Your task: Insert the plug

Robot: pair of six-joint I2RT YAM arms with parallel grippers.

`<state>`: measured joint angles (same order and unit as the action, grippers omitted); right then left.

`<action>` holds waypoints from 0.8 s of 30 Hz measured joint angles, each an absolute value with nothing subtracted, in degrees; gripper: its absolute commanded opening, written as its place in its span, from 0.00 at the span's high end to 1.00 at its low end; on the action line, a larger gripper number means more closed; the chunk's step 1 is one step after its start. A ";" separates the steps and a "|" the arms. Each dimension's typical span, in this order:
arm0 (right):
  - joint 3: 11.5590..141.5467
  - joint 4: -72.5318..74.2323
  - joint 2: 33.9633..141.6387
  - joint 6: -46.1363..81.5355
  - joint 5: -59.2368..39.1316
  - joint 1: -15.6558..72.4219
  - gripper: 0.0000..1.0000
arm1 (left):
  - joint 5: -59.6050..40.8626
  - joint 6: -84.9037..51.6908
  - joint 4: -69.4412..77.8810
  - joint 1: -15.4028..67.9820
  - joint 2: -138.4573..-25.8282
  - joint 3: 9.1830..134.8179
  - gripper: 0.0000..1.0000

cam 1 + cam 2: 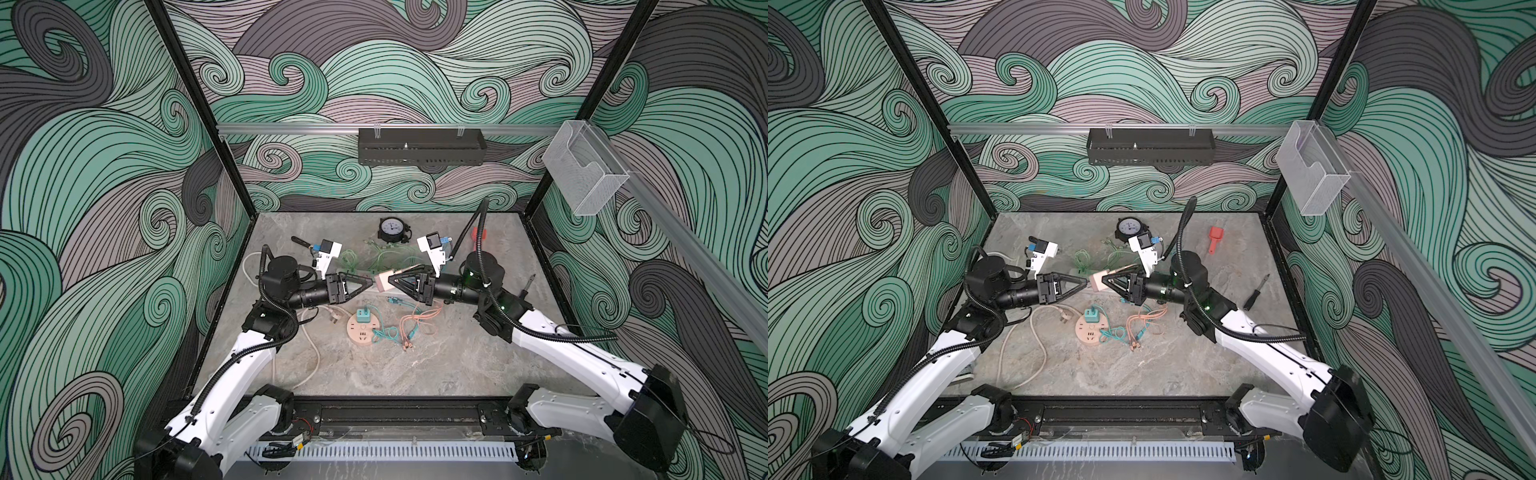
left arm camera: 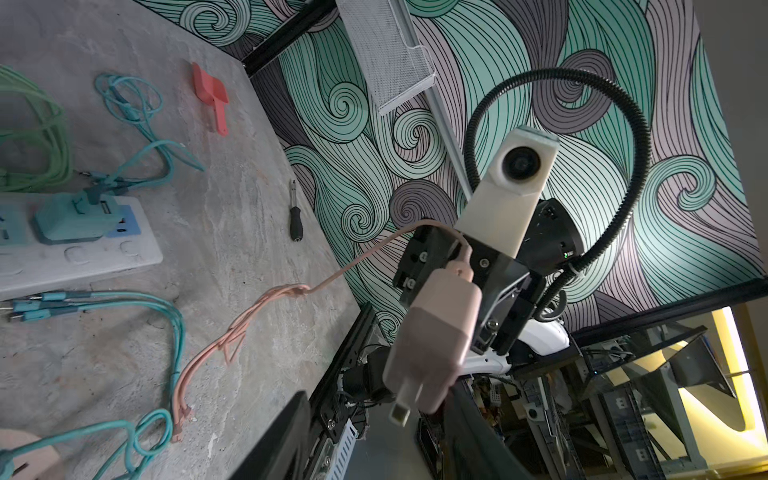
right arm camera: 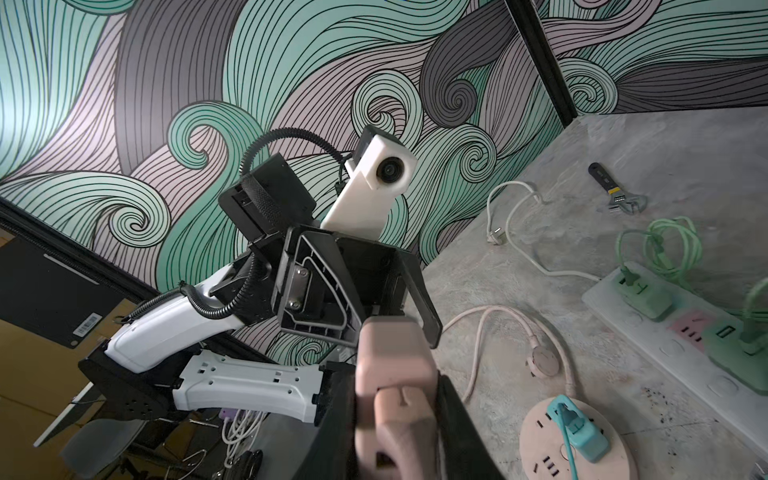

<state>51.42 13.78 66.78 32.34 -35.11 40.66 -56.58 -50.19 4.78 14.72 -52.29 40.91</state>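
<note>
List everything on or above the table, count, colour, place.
pink charger: one, pink, held aloft
pink cable: one, pink, trailing below
round socket: one, pink, front centre
power strip: one, white, middle
teal chargers: two, teal, one in each
green chargers: two, green, in power strip
teal cables: several, teal, front centre
green cables: bundle, green, rear centre
cords: two, white and pink, left
gauge: one, black, rear centre
scoop: one, red, rear right
screwdriver: one, black, right
wrench: one, black, rear left
left gripper: one, black, open
right gripper: one, black, holding pink charger
</note>
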 measured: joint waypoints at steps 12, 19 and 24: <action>57.60 -12.05 70.91 3.66 -32.23 45.32 0.94 | -36.29 -44.01 -17.02 9.37 -45.01 33.78 0.44; 60.97 -18.59 81.12 -8.14 -29.80 50.72 0.96 | -30.24 -43.86 -17.78 9.37 -49.60 26.55 0.52; 65.84 -21.98 89.49 -14.13 -28.32 52.86 0.98 | -30.06 -41.82 -16.43 9.37 -57.34 26.11 0.60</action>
